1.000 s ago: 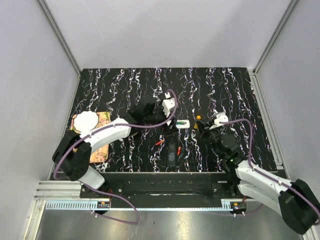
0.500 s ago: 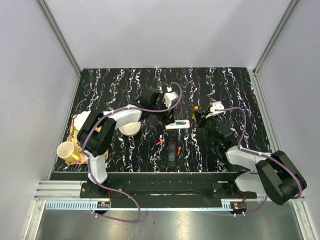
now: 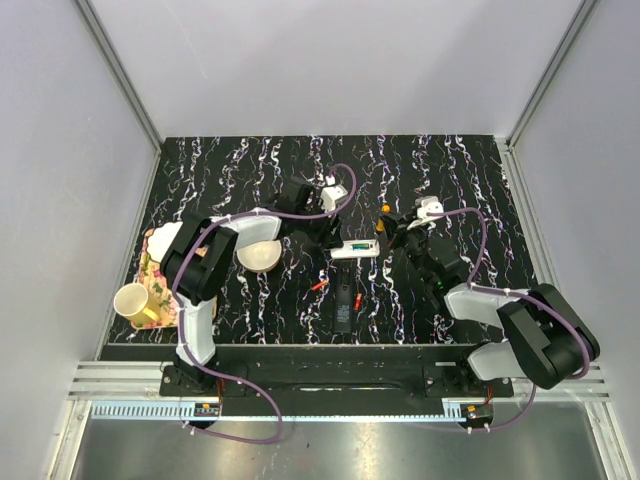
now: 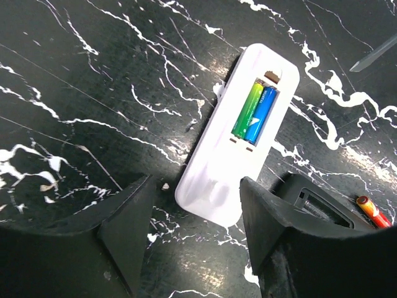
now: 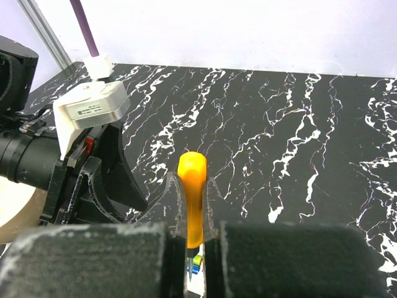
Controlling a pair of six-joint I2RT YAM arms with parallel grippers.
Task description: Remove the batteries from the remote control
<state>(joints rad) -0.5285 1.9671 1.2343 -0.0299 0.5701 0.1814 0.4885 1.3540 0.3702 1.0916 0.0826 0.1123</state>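
Marbled table (image 3: 250, 170): batts (image 4: 254, 112) in remote (image 4: 214, 186), R hand (image 5: 191, 186) pinching stick (image 5: 193, 205).

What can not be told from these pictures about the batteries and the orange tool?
Right wrist view: the right gripper hides the tip of the orange stick, so contact with the batteries is unclear.
Top view: the slot of the remote control is too small to read.
Left wrist view: a black part lies half hidden behind a finger of the left gripper.
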